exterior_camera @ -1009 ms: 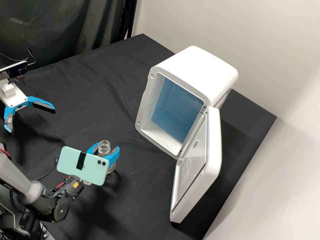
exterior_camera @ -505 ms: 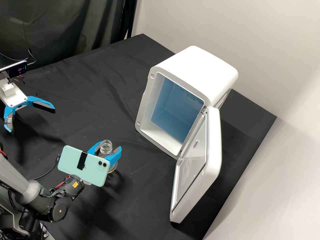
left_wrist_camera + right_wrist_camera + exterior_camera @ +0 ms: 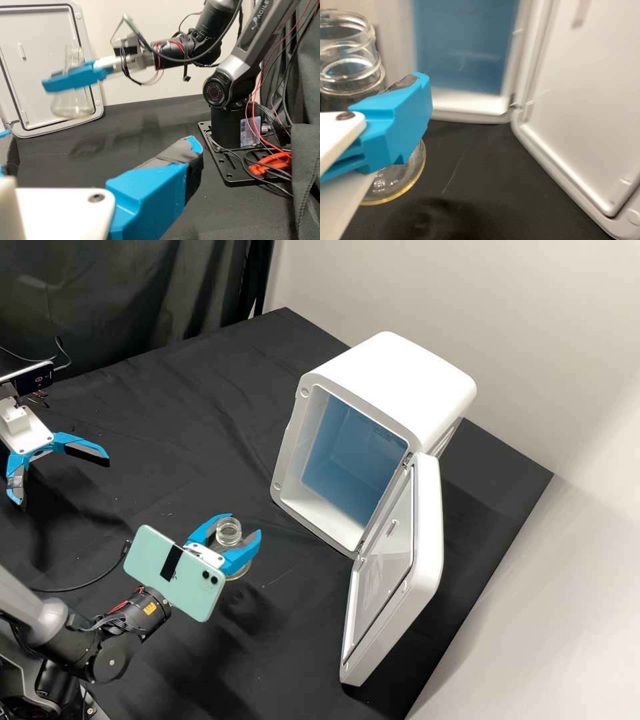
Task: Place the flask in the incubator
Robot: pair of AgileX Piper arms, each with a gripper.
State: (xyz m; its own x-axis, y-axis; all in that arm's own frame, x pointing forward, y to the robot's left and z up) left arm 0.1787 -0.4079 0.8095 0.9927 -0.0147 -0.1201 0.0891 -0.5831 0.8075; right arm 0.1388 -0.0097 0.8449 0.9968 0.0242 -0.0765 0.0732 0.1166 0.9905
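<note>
The right tool (image 3: 243,525) grips the flask (image 3: 227,531) by its neck, well above the surface (image 3: 200,407) near the incubator (image 3: 387,373), whose door (image 3: 400,560) stands open. Carrying it inside and releasing remain; the left tool (image 3: 60,479) hangs spread wide, well apart.

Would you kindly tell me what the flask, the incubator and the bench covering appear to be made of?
The clear conical flask looks like glass: transparent, with glints on its rim. The white box-shaped incubator seems moulded plastic, smooth and slightly glossy, though painted metal is possible. The black bench covering appears to be matte cloth with soft creases.
</note>
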